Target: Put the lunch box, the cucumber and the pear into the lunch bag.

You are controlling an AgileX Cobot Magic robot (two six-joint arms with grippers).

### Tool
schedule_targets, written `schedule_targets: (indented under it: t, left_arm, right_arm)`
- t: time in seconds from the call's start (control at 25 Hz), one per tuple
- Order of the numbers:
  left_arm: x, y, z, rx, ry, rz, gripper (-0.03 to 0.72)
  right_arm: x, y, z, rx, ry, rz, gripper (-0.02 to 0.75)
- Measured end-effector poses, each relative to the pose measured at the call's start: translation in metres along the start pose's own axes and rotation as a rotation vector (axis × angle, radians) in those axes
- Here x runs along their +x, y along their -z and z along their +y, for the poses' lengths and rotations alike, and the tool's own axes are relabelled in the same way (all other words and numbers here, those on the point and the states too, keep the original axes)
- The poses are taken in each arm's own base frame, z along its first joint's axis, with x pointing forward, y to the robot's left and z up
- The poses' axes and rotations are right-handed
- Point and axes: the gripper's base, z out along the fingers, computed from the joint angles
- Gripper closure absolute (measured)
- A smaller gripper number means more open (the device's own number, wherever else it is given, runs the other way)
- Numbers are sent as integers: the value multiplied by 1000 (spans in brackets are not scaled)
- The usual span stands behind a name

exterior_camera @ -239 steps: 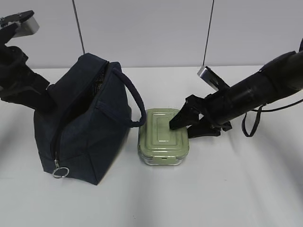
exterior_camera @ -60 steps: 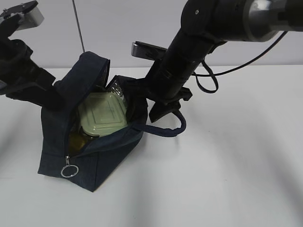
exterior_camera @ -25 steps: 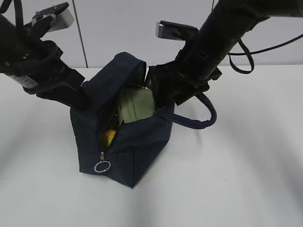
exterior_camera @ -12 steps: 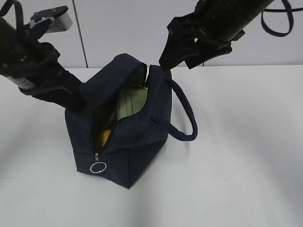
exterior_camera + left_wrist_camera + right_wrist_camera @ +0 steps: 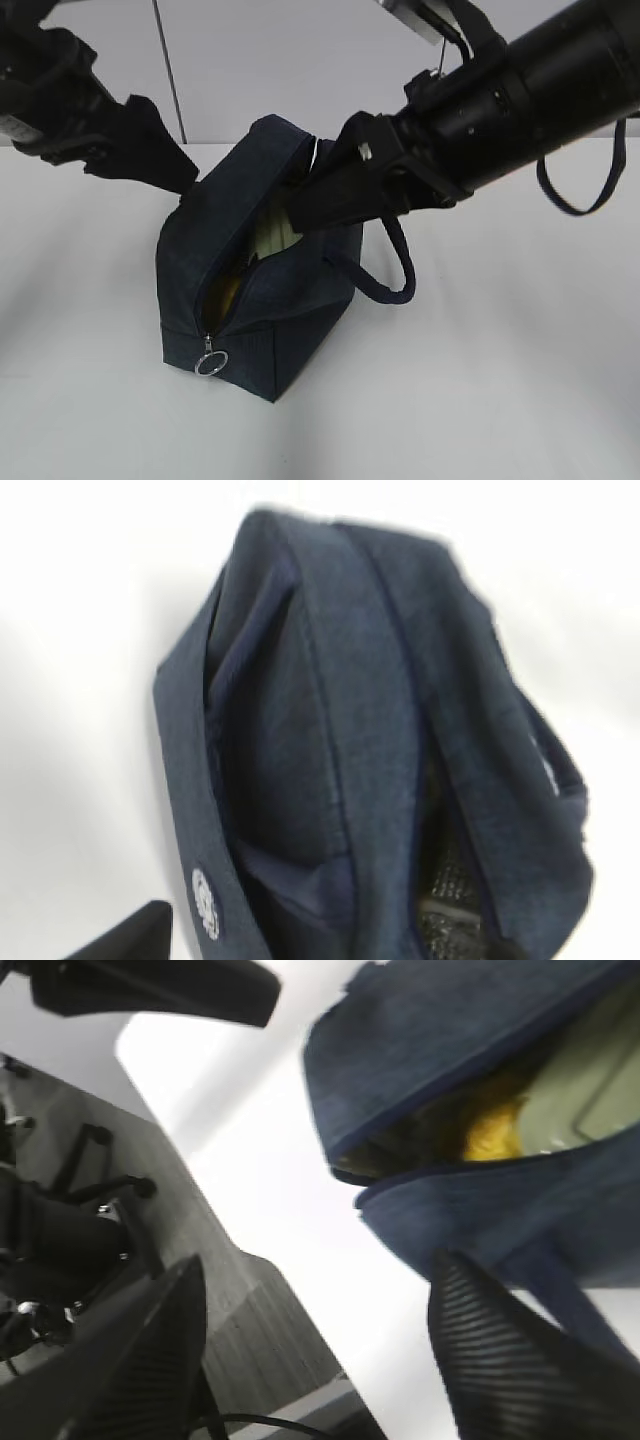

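Note:
The navy lunch bag [image 5: 270, 320] stands on the white table with its zipper open and its ring pull [image 5: 210, 362] at the front. Inside it I see the pale green lunch box [image 5: 267, 237] and the yellow pear [image 5: 226, 293]. The right wrist view shows both too: the pear [image 5: 492, 1130] beside the lunch box [image 5: 590, 1090]. The cucumber is hidden. My left gripper [image 5: 165, 160] hangs open just up and left of the bag, clear of the fabric; one fingertip [image 5: 135, 942] shows. My right gripper [image 5: 320, 190] is open and empty above the bag's mouth, its gripper [image 5: 318, 1265] fingers wide apart.
The bag's loop handle [image 5: 395, 270] droops at its right. White table [image 5: 500, 380] spreads around the bag. The right wrist view shows the table's edge and grey floor [image 5: 250, 1340] beyond it.
My left gripper has let go of the bag's left flap and pulled up and away. My right arm has come up above the bag's mouth. The bag stands on its own.

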Motion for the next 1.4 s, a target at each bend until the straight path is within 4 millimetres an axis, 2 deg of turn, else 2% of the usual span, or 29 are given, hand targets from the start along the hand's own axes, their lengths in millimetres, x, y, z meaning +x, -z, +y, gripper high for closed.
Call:
schedule_targets:
  t: [0.16, 0.28, 0.4, 0.64, 0.96, 1.12, 1.4]
  left_arm:
    - [5, 22, -8, -21, -66, -88, 155]
    - [20, 26, -10, -49, -80, -131, 161]
    - [40, 23, -10, -70, -72, -140, 167]
    - [76, 20, -12, -101, -69, -157, 171]
    - [84, 32, -18, -110, -84, -200, 179]
    - [84, 33, -19, -102, -76, -205, 181]
    - [84, 33, -20, -88, -63, -205, 184]
  right_arm:
    - [30, -9, 20, -130, 89, -92, 203]
    - [56, -20, 28, -145, 161, -139, 248]
    - [76, -30, 27, -134, 215, -149, 307]
    - [103, -40, 23, -108, 306, -206, 391]
    - [104, -47, 24, -168, 304, -213, 526]
    - [102, -55, 27, -270, 218, -198, 538]
    - [102, -58, 21, -208, 315, -198, 533]
